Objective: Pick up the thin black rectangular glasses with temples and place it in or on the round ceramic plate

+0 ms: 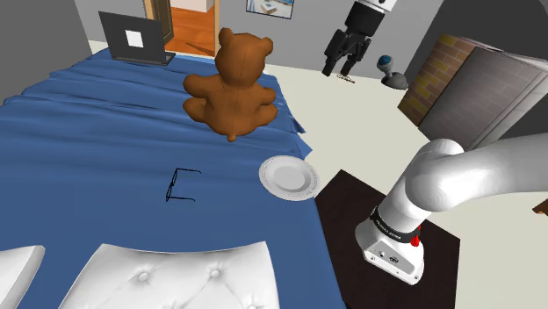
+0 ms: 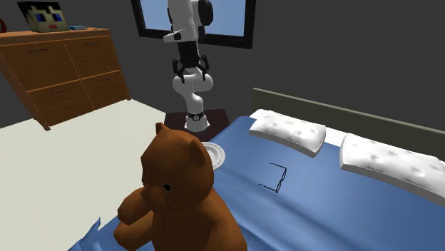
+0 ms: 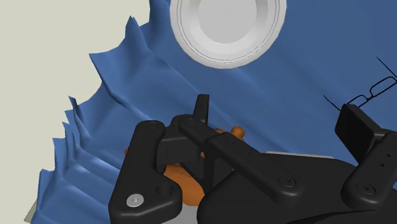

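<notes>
The thin black glasses lie unfolded on the blue bed sheet, near its middle. To their right in the shoulder view, by the bed's edge, sits the round white plate with nothing on it. My gripper hangs open high in the air, above the bed near its edge and far from both. In the wrist view its fingers stand wide apart, with the plate and the glasses far below on the sheet. The second exterior view shows the glasses, the plate and the gripper.
A brown teddy bear sits on the bed beyond the plate. A laptop stands at the far corner. White pillows lie at the head end. A wooden dresser stands across the pale floor.
</notes>
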